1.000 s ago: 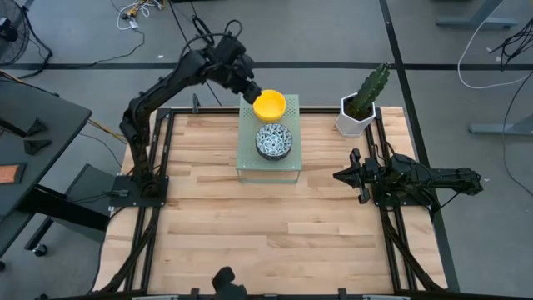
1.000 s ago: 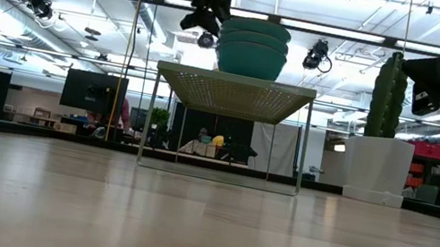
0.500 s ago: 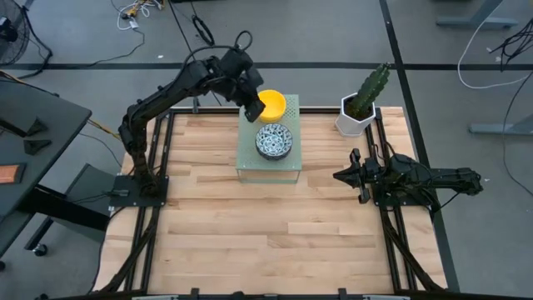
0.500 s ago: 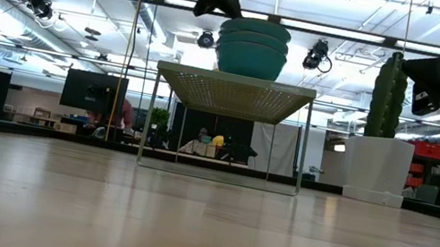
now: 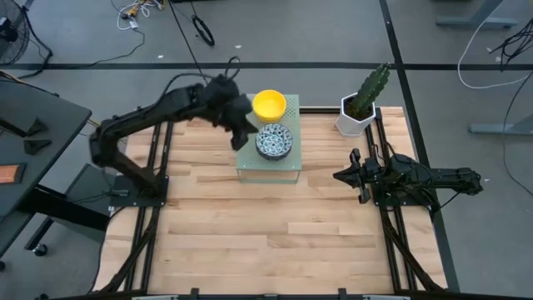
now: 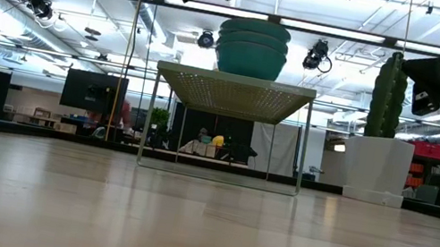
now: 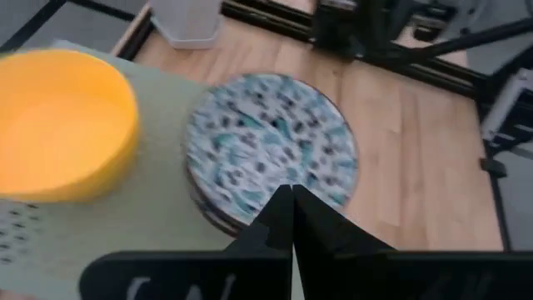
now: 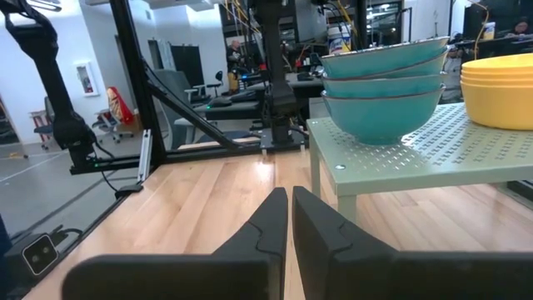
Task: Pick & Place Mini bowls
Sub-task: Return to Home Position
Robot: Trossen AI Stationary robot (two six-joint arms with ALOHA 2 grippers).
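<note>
A stack of yellow mini bowls [image 5: 269,104] and a stack of blue-patterned mini bowls [image 5: 274,140] rest on their bases on a pale green perforated stand [image 5: 266,169] at the table's far middle. The patterned stack's teal outsides [image 8: 383,83] show in the right wrist view, beside the yellow stack [image 8: 500,87]. My left gripper [image 5: 241,132] hovers shut over the stand's left edge, above and left of the patterned bowls [image 7: 271,154], holding nothing. My right gripper [image 5: 340,176] waits shut at the table's right side, level, pointing toward the stand.
A white hexagonal pot with a cactus [image 5: 358,112] stands at the far right corner, close behind my right arm. The near half of the wooden table [image 5: 266,242] is bare boards. Black frame rails run along both sides.
My left gripper has left the yellow bowls' left rim and drawn back toward the table's near side; its fingers have come together. The yellow stack stays in place on the stand.
</note>
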